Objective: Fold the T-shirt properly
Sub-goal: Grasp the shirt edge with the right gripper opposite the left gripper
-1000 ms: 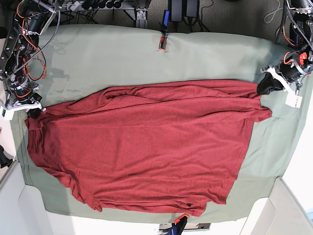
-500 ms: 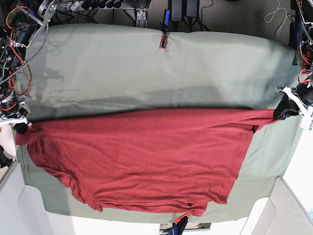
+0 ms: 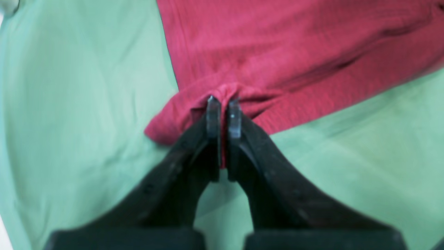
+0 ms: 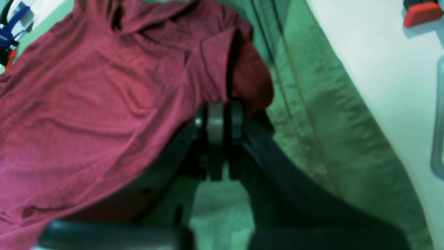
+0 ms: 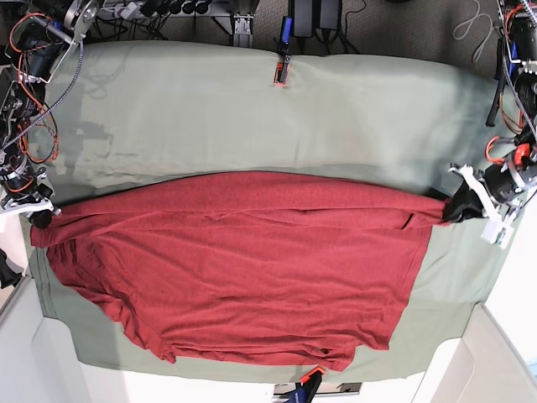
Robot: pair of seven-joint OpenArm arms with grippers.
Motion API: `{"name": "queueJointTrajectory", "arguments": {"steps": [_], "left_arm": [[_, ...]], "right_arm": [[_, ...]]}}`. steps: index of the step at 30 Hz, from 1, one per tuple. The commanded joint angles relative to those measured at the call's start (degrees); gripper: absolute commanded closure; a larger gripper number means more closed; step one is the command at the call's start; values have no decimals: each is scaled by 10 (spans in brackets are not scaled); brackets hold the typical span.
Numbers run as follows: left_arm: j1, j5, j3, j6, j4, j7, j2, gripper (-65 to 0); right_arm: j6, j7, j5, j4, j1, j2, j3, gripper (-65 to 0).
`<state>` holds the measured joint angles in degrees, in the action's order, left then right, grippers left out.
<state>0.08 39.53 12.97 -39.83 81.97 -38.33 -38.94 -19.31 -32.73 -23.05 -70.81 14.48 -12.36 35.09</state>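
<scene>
Even, bright overhead light, both wrist views soft-focused and green-tinted, base view sharp with bowed edges.

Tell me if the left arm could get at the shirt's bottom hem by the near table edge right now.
Probably not yet: the left end effector is shut on a bunched corner of the T-shirt, at the far side from that hem, so it would have to let go first.

Sage-green table cloth (image 5: 252, 109) over the table — dark floor (image 5: 403, 29) beyond, cables (image 5: 470, 25) trailing.
</scene>
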Motion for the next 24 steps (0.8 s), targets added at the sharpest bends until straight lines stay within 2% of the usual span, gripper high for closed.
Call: {"name": "queueJointTrajectory", "arguments": {"steps": [1,9,17,20,24], "left_arm": [[-28,0,-9,-2,-14,17,-14,0],[-185,-17,-93,-2,-196,41,-12,0],[-258,-30,-133,-2,-295,82,-10,0],[-269,-50,-158,-2,-311,115,-10,-100],[-269,-43,-170,-2,-320,117,-9,-352]], "right_arm": [[-4,15,0,-9,14,-9,0,0],[-4,34,19,5,26,-10,-1,0],[-21,45,21,89,76,-10,-3,0],[-21,52,21,103,78,-10,-3,0],[-21,54,20,106,77,-10,-3,-6]]}}
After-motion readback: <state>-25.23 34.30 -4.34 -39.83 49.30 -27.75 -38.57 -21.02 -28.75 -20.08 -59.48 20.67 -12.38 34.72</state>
